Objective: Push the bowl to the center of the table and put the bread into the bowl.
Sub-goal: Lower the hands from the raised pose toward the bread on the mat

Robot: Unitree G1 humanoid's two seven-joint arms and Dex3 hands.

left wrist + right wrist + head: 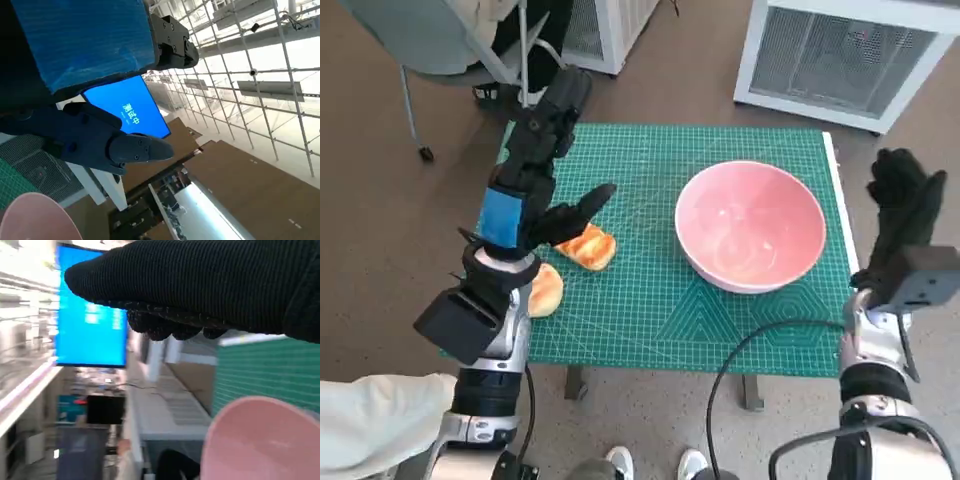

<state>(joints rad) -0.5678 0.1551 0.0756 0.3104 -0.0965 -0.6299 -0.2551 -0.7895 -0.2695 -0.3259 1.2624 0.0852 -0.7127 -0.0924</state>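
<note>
The pink bowl (pixel 750 224) stands empty on the right half of the green mat (pixel 650 310). Its rim also shows in the left wrist view (pixel 35 217) and the right wrist view (pixel 260 440). One bread piece (pixel 587 246) lies on the mat's left part, and a second bread (pixel 546 290) sits nearer the left front edge, partly hidden by my left arm. My left hand (pixel 535 175) is raised above the mat's left side with fingers spread, holding nothing. My gloved right hand (pixel 905 205) is upright just past the table's right edge, to the right of the bowl, holding nothing.
A white slatted unit (pixel 845 55) stands beyond the table at the back right. A chair with metal legs (pixel 450 50) is at the back left. A person's white shoes (pixel 655 465) show below the front edge. A black cable (pixel 740 360) loops from my right arm.
</note>
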